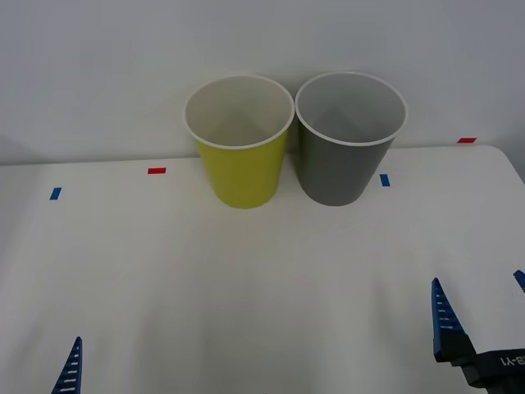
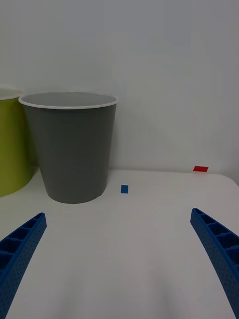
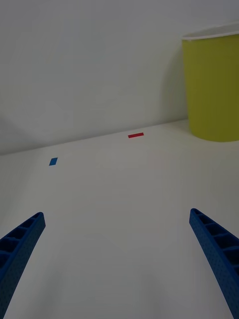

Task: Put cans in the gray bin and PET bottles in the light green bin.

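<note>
The light green bin (image 1: 242, 176) and the gray bin (image 1: 332, 176) stand upright side by side, touching, at the back of the white table against the wall. Both look empty inside. No cans or PET bottles are in view. My right gripper (image 1: 480, 308) hovers open near the front right of the table, facing the gray bin (image 2: 74, 149), with nothing between its fingers. My left gripper (image 3: 117, 264) is open and empty at the front left, one fingertip (image 1: 70, 369) showing, with the light green bin (image 3: 214, 89) far ahead of it.
Small tape marks lie on the table: red (image 1: 157, 171) and blue (image 1: 55, 194) at the left, blue (image 1: 385, 180) and red (image 1: 466, 140) at the right. The table's right edge (image 1: 513, 168) runs close to the right arm.
</note>
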Action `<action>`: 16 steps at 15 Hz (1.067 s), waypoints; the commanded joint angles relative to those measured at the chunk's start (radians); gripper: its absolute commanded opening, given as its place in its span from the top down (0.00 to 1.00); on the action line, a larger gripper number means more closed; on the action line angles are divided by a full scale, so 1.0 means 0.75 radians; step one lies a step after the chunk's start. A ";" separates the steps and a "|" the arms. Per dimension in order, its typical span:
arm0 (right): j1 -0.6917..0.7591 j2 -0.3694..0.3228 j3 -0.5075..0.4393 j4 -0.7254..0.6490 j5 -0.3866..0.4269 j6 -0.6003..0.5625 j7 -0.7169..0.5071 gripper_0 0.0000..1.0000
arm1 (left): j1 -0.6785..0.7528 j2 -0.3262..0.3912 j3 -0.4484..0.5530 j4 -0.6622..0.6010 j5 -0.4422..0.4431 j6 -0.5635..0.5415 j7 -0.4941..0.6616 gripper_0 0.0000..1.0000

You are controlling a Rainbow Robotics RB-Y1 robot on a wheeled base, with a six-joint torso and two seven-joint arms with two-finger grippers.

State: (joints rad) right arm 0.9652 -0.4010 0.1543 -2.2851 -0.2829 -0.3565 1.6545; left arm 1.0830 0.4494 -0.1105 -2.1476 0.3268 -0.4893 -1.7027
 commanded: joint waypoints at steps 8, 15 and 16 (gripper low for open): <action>0.202 -0.022 0.126 0.001 0.005 -0.126 0.050 0.00 | 0.000 0.000 0.000 0.000 0.000 0.000 0.000 0.00; 0.223 -0.015 0.126 0.001 0.007 -0.134 0.046 0.00 | 0.000 0.000 0.000 0.000 0.000 0.000 0.000 0.00; 0.223 -0.015 0.126 0.001 0.007 -0.134 0.046 0.00 | 0.000 0.000 0.000 0.000 0.000 0.000 0.000 0.00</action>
State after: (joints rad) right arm 1.1321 -0.4128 0.2486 -2.2841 -0.2779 -0.4572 1.6890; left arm 1.0830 0.4494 -0.1104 -2.1476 0.3268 -0.4893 -1.7027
